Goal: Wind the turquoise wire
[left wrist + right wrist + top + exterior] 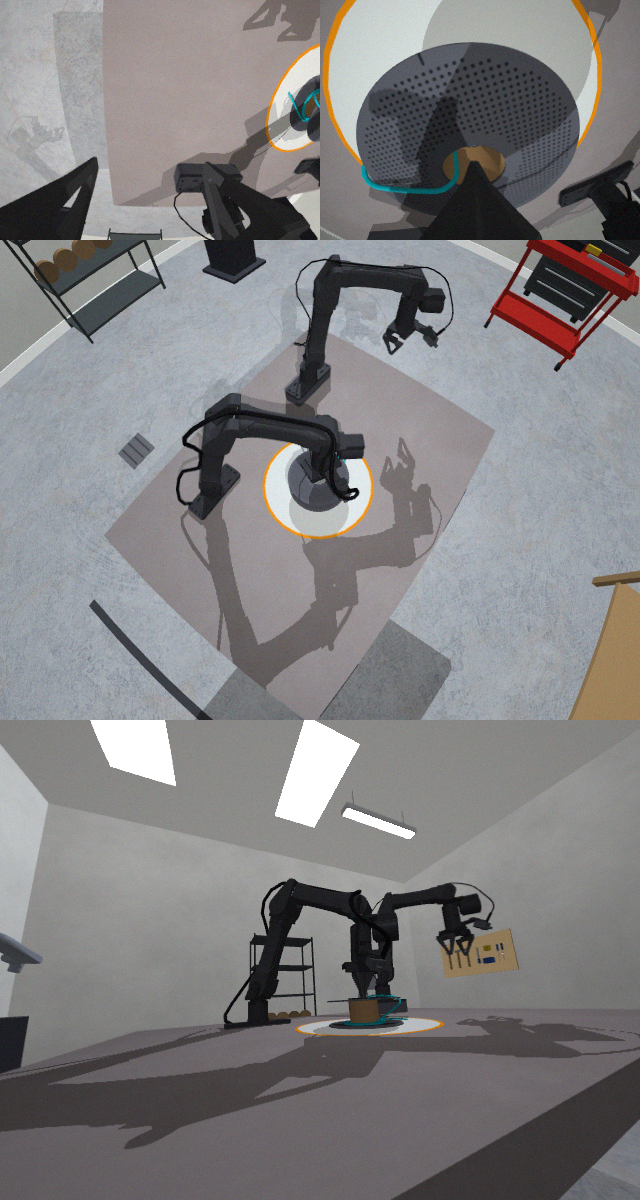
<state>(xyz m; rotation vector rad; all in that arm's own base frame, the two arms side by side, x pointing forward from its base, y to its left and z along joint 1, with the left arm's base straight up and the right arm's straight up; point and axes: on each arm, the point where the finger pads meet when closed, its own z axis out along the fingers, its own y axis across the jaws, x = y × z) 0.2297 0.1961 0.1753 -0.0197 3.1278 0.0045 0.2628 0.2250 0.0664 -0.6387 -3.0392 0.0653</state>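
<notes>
"Where's our perforated-flange reel (pixel 315 498) (pixel 363 1011) (pixel 520 90)?"

"Flat, just beneath our right pincer (pixel 363 996) (pixel 474 162), which is closed on nothing, at the hub's bore."

"And the turquoise wire (pixel 399 1005) (pixel 295 107) (pixel 410 191)?"

"Looping beside that pincer. We should centre the tips, then turn gently one way."

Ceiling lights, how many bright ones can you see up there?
3: one panel at the exterior view's upper left, cut off by the edge; another panel near the top middle; a long hanging light right of it. More may be out of view.
</notes>
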